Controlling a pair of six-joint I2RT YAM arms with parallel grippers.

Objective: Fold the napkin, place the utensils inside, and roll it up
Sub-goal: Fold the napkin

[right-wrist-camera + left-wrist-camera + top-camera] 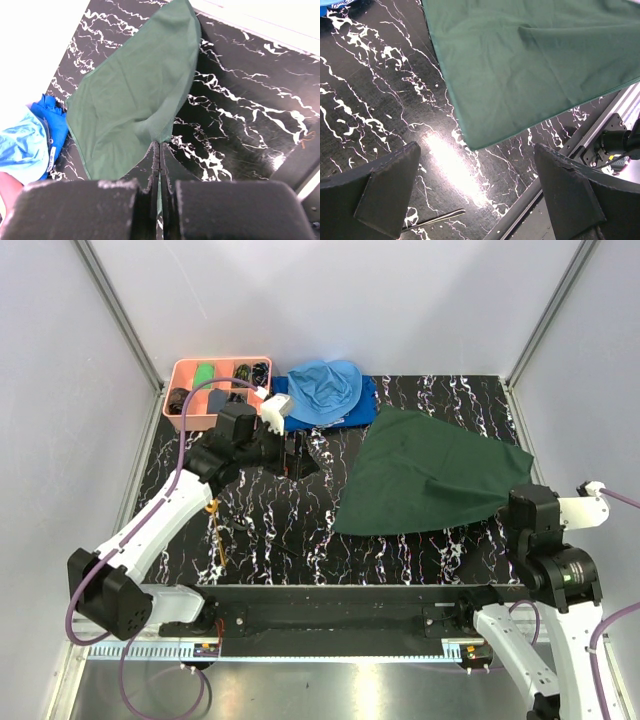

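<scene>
Two pincers, one limp cloth. Leftward, left gripper (pixel 476 165) spread wide, holding nothing; slim handle of the utensils (pixel 437 218) by its fingers (pixel 385 190), napkin (pixel 530 70) corner just ahead. Soft, light, prone to sag: best pinched at corners or hems. Rightward, right gripper (pixel 160 150) clamped on a napkin corner, raised off the table (pixel 280 540). Beyond the left gripper, light blue cloth (pixel 325 388) and pink tray (pixel 215 375), probably not obstructing.
</scene>
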